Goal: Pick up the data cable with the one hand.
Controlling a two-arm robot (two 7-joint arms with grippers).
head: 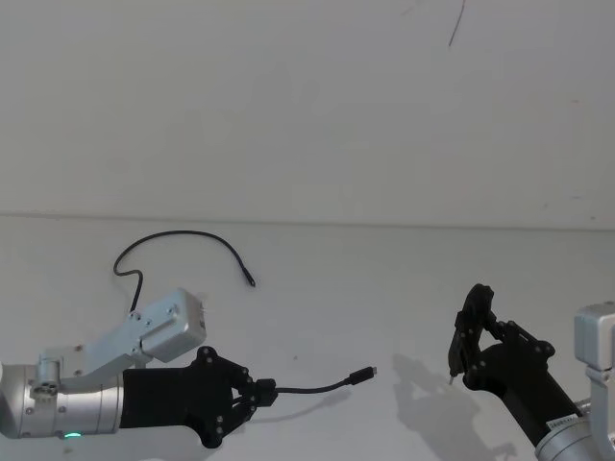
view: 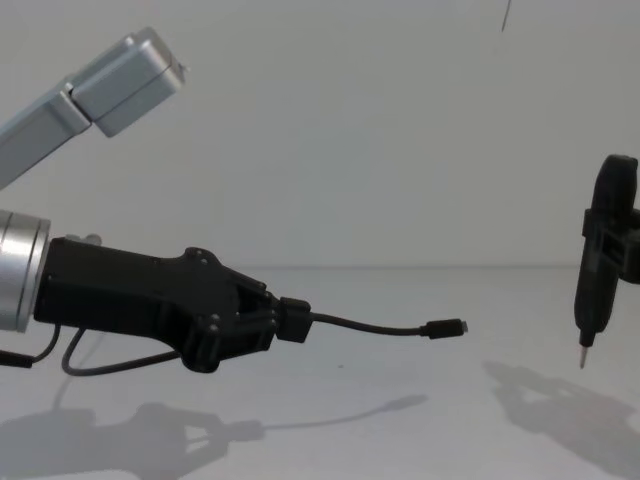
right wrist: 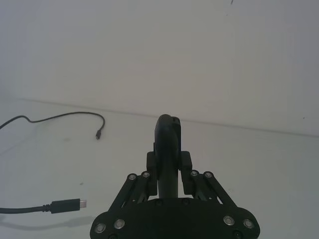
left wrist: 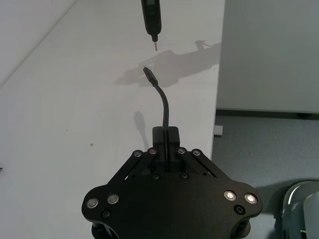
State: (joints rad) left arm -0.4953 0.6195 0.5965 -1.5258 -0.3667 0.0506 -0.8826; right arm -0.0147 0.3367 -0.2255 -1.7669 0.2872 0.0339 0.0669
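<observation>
Left gripper [head: 261,390], black, two-fingered, on a silver wrist with a green ring [head: 72,435], reaches in level above the left part of the white tabletop [head: 384,288], close to its front edge; its fingers [left wrist: 172,135] are clenched on the data cable [head: 317,387] a short way behind one plug. From the fingers the cable's short free stretch juts out toward the right side of the tabletop, sagging a little and then rising, and ends in a small black plug with a metal tip that hangs in the air clear of the surface, with its shadow on the tabletop below. The rest of the cable passes back beneath the left arm, then lies on the tabletop in an open arc toward the rear edge, left of centre, where its other plug rests flat on the surface. Right gripper [head: 473,322] stands over the right part of the tabletop, near the front right corner, well apart from the free plug. Its fingers [right wrist: 185,163] are closed on a slim black pen-like tool [view: 592,290], held nearly upright with its pointed metal tip downward and raised off the tabletop. In the left wrist view that tip hangs just beyond the cable's free plug, not touching it.
</observation>
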